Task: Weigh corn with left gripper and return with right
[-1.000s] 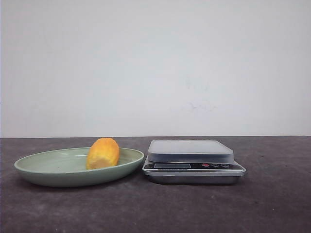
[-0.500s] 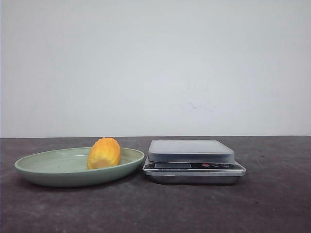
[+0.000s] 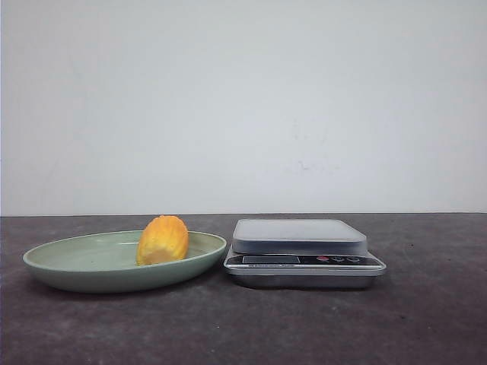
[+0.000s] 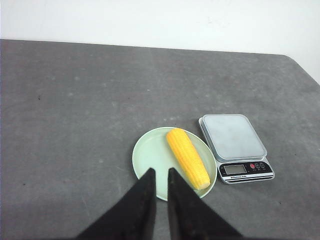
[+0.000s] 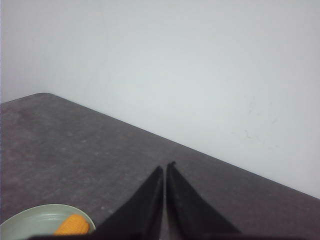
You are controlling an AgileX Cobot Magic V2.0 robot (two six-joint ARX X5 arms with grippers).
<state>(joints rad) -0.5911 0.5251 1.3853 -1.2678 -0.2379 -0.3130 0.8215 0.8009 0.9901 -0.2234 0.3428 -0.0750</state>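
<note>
A yellow-orange corn [image 3: 162, 239] cob is seen lying in a shallow pale green plate [image 3: 68, 262] on a dark grey table [image 3: 243, 327]. In the left wrist view the corn [image 4: 187, 157] is shown lying along the side of the plate [image 4: 150, 160] nearest the scale. Just beside the plate a small silver kitchen scale [image 3: 303, 252] is placed, with a bare weighing platform, a grey display and red and dark buttons along its front strip. A line of small print is visible under the display in the left wrist view, but it is too small to be read.

The left gripper [image 4: 159, 176] is held in the air above the near rim of the plate, its two black fingers almost together with a thin gap, and nothing is gripped. The right gripper [image 5: 164, 172] is likewise nearly closed and empty, raised well clear of the table.
</note>
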